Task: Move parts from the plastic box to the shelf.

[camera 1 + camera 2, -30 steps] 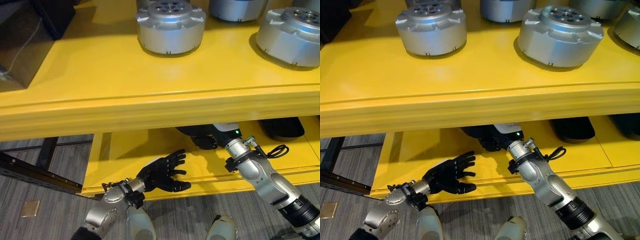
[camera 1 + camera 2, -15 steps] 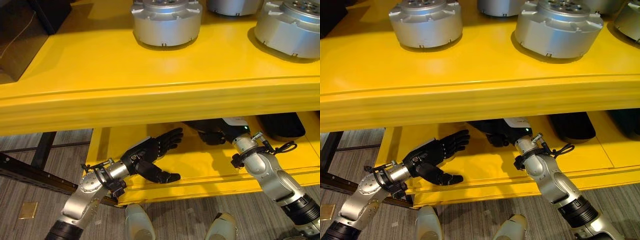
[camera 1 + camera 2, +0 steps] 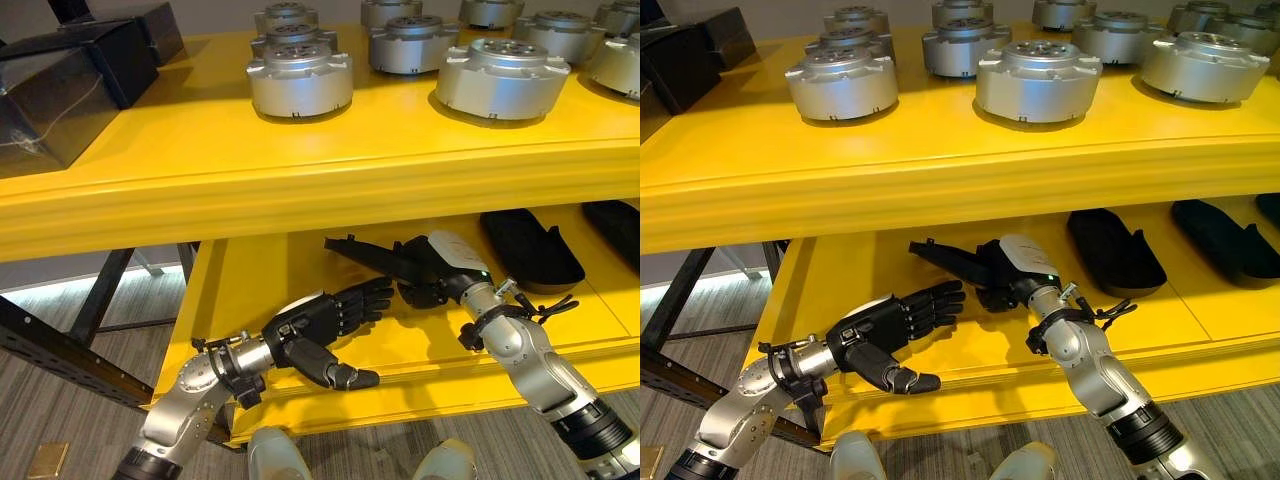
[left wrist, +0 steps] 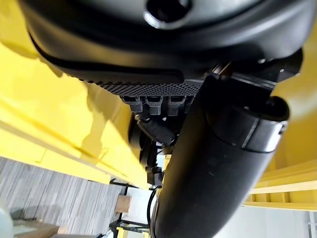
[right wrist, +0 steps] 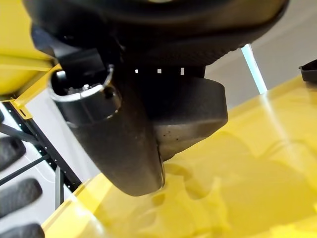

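- While the right robot hand [image 3: 1012,275] curls round a black part [image 3: 955,260] on the lower shelf [image 3: 840,280], that part's long axis runs leftward from the hand along the shelf.
- Left robot hand [image 3: 885,325] spread, empty, its fingertips toward the right hand.
- Silver parts [image 3: 1038,80] sit on the upper shelf [image 3: 940,160].

Colours noted on rack
Shelf [image 3: 300,165] yellow; round parts [image 3: 299,82] silver-grey; flat parts [image 3: 530,247] below black; floor [image 3: 80,420] grey, streaked.
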Motion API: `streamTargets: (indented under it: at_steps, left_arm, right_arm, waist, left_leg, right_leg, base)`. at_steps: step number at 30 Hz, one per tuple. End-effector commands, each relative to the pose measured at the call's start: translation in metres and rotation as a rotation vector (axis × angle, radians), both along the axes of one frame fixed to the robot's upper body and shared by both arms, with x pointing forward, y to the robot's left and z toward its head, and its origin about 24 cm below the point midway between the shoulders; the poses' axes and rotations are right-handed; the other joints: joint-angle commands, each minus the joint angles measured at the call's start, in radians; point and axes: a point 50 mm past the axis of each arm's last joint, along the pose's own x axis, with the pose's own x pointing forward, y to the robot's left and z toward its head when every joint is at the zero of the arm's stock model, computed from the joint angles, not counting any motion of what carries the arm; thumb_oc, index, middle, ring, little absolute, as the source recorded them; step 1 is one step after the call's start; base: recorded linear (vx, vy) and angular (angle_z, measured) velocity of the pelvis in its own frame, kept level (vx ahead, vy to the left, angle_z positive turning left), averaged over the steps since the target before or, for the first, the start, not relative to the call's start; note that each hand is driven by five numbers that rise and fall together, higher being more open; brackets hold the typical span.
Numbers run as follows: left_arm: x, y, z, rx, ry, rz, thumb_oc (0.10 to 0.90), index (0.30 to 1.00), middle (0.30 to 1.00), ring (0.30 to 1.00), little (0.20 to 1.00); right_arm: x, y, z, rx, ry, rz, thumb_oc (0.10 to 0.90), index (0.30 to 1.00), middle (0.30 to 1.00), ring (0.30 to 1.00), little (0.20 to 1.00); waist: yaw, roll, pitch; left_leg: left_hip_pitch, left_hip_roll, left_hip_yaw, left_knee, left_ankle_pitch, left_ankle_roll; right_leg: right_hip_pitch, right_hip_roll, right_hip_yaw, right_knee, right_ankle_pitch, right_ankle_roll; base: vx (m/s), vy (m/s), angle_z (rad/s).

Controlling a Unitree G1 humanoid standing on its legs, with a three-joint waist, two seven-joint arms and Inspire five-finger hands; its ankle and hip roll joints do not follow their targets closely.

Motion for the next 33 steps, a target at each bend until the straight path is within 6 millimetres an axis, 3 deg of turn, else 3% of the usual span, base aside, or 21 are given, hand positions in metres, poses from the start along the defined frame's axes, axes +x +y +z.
streamTargets:
  at_steps: [1,8,20,26,28,33]
  left_arm:
    - [0.006,-0.011,0.034,-0.12,-0.158,-0.053,0.9,1.0,1.0,1.0,1.0]
    - [0.009,-0.017,0.027,-0.125,-0.143,-0.037,0.9,1.0,1.0,1.0,1.0]
    - [0.008,-0.014,0.019,-0.136,-0.097,-0.029,0.9,1.0,1.0,1.0,1.0]
    - [0.009,-0.015,0.017,-0.127,-0.064,-0.031,0.9,1.0,1.0,1.0,1.0]
    - [0.014,-0.015,0.013,-0.112,-0.01,-0.011,0.9,1.0,1.0,1.0,1.0]
    - [0.021,-0.018,0.015,-0.088,-0.004,-0.025,0.9,1.0,1.0,1.0,1.0]
  right_arm:
    - [0.013,0.002,0.023,0.023,-0.063,0.019,0.4,0.3,0.3,0.3,0.3]
    - [0.016,0.007,0.017,-0.054,-0.055,0.011,0.4,0.3,0.3,0.3,0.3]
    - [0.02,-0.007,-0.004,-0.233,-0.029,-0.11,0.4,0.3,0.3,0.3,0.3]
    - [0.034,-0.007,-0.006,-0.337,-0.027,-0.151,0.4,0.3,0.3,0.3,0.3]
    - [0.05,-0.007,0.001,-0.421,-0.056,-0.212,0.4,0.3,0.3,0.3,0.3]
    - [0.068,-0.009,0.012,-0.453,-0.05,-0.29,0.4,0.3,0.3,0.3,0.3]
  waist:
    - [-0.001,-0.028,-0.033]
    - [-0.014,-0.035,-0.05]
    - [-0.02,-0.035,-0.1]
    - [-0.005,-0.035,-0.111]
    - [0.008,-0.039,-0.112]
    - [0.025,-0.041,-0.1]
  left_leg:
    - [-0.05,0.02,-0.012,0.266,-0.196,0.069]
    - [-0.123,0.028,-0.045,0.444,-0.278,0.084]
    - [-0.148,0.001,-0.05,0.543,-0.336,0.112]
    - [-0.141,-0.008,-0.043,0.542,-0.341,0.117]
    - [-0.13,-0.014,-0.037,0.524,-0.335,0.118]
    - [-0.143,-0.021,-0.035,0.511,-0.327,0.111]
  right_leg:
    - [-0.017,0.063,0.047,0.09,-0.034,-0.081]
    - [-0.101,0.059,0.093,0.275,-0.102,-0.085]
    - [-0.148,0.045,0.131,0.36,-0.12,-0.069]
    - [-0.137,0.039,0.119,0.354,-0.12,-0.063]
    - [-0.128,0.041,0.107,0.339,-0.116,-0.06]
    - [-0.135,0.037,0.098,0.334,-0.113,-0.056]
  base:
    - [0.03,-0.054,0.0]
    - [0.03,0.007,-0.05]
    - [0.06,0.037,-0.01]
    - [0.05,0.028,-0.02]
    - [0.05,0.021,0.33]
    - [0.0,0.006,0.04]
